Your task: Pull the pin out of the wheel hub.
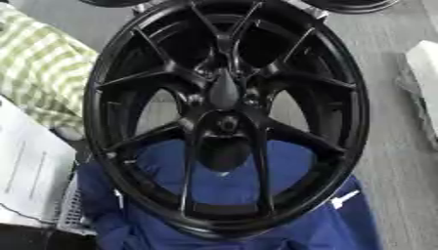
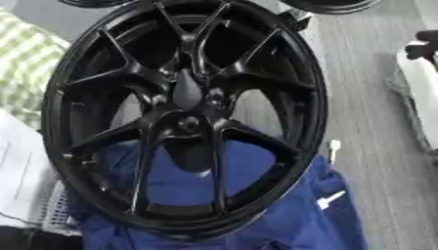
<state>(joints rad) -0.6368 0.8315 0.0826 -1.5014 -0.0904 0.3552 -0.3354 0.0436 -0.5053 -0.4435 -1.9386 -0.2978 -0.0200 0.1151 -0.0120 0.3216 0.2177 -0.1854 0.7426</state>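
Note:
A large black wheel hub [image 1: 227,117] with thin branching spokes fills both views, its lower rim resting on a blue cloth [image 1: 325,229]. At its centre sits a dark, rounded, elongated piece [image 1: 224,90], which may be the pin, with a round hole [image 1: 227,124] just below it. My right hand shows at the right edge of the right view.
A green and white checked cloth [image 1: 34,68] lies at the left, with a white sheet [image 1: 30,166] below it. A white object [image 2: 419,78] with my right hand over it is at the right edge. Grey boards [image 2: 376,146] lie beside the hub. Dark round shapes [image 1: 346,4] sit at the top.

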